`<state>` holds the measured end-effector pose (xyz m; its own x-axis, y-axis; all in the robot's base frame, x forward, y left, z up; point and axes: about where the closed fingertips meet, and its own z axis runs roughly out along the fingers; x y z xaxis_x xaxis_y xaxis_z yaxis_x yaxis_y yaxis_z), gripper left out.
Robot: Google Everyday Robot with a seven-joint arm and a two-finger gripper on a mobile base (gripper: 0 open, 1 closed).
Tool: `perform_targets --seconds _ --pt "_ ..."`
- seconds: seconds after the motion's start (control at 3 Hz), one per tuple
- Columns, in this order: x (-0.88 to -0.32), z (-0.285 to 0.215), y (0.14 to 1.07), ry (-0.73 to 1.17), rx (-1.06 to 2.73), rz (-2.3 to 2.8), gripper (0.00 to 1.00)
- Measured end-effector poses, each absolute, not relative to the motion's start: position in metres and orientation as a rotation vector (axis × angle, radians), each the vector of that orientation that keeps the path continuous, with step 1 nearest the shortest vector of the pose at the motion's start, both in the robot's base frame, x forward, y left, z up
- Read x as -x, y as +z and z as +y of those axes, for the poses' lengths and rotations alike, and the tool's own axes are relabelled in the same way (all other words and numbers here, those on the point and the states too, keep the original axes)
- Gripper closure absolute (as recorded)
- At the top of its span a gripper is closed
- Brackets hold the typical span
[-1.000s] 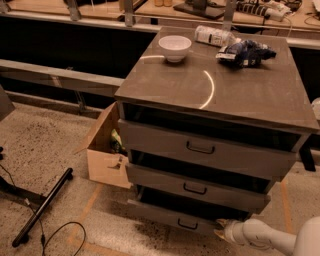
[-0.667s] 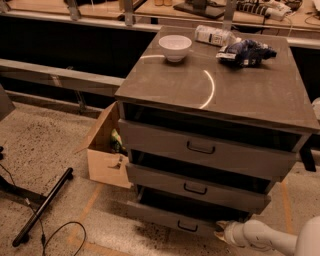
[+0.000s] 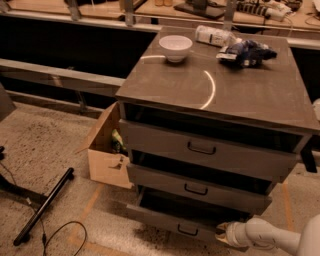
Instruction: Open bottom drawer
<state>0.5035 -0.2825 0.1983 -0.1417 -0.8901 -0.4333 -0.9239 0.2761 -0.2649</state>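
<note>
The bottle (image 3: 214,35) is lying on its side at the back of the cabinet top (image 3: 235,95); its label is too small to read. A dark blue bag (image 3: 247,50) is resting just to the right of the bottle, and its print cannot be read either. A white bowl (image 3: 175,47) is standing upright near the back left corner of the cabinet top.

The gripper (image 3: 224,234) is sitting low at the right end of the bottom drawer (image 3: 165,220), at the end of a white arm (image 3: 265,235) that is entering from the lower right corner. The gripper is partly open; whether it is touching the drawer front cannot be told.

The bottom drawer is the lowest of three grey drawers. It is projecting forward of the middle drawer (image 3: 200,187), with a dark gap showing above its front. Its small black handle (image 3: 187,230) is sitting near the middle of the front, left of the gripper.

The cabinet is standing on a speckled floor (image 3: 45,145) marked with orange tape lines (image 3: 85,212). An open cardboard box (image 3: 106,155) is touching the cabinet's left side. A black bar (image 3: 44,206) and a thin cable (image 3: 65,231) are lying on the floor at left. A wooden counter (image 3: 100,6) is running along the back.
</note>
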Motion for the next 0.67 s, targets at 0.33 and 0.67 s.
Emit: perform_targets --seconds 0.33,0.67 --pt "-0.503 -0.283 0.198 0.088 1.626 2.043 0.36" --pt "-0.496 -0.278 0.219 0.130 1.636 2.062 0.13"
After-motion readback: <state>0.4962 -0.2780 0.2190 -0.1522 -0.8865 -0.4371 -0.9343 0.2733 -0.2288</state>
